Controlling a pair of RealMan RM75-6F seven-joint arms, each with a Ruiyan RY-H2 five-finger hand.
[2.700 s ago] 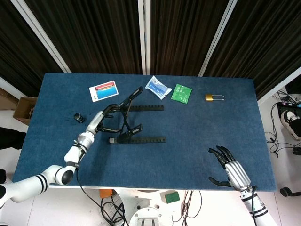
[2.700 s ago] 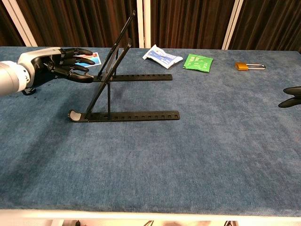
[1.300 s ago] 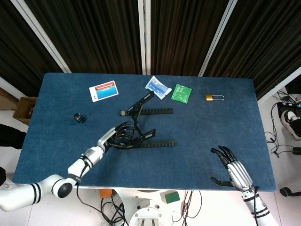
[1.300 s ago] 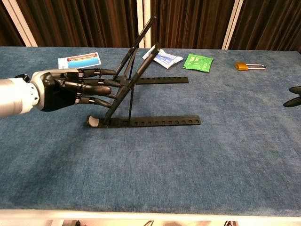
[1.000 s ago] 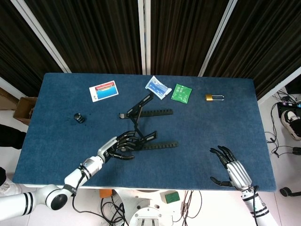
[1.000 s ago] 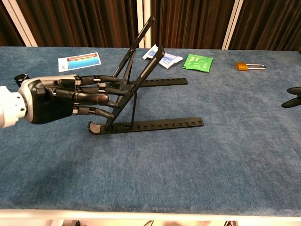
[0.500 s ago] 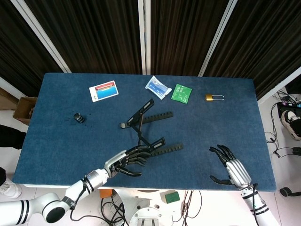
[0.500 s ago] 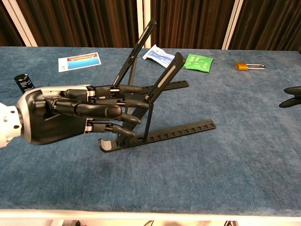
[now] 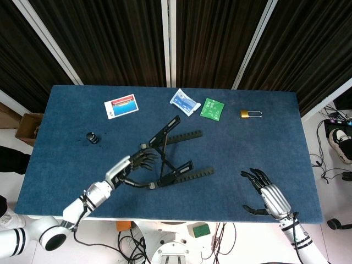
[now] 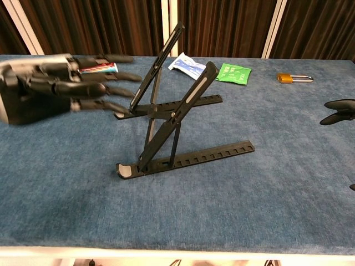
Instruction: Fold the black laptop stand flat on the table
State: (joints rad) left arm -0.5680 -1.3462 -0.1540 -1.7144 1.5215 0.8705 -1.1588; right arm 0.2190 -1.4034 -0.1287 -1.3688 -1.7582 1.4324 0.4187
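No writing can be read. Centre frame, the laptop stand [image 10: 172, 119] is seen unfolded; left hand [image 10: 52, 86] and right hand [image 9: 268, 195] are spread, empty.

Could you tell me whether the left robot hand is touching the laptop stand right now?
Cannot tell. In the head view the left robot hand overlaps the stand; in the chest view it is blurred, fingers spread beside the frame, and neither contact nor gap shows plainly.
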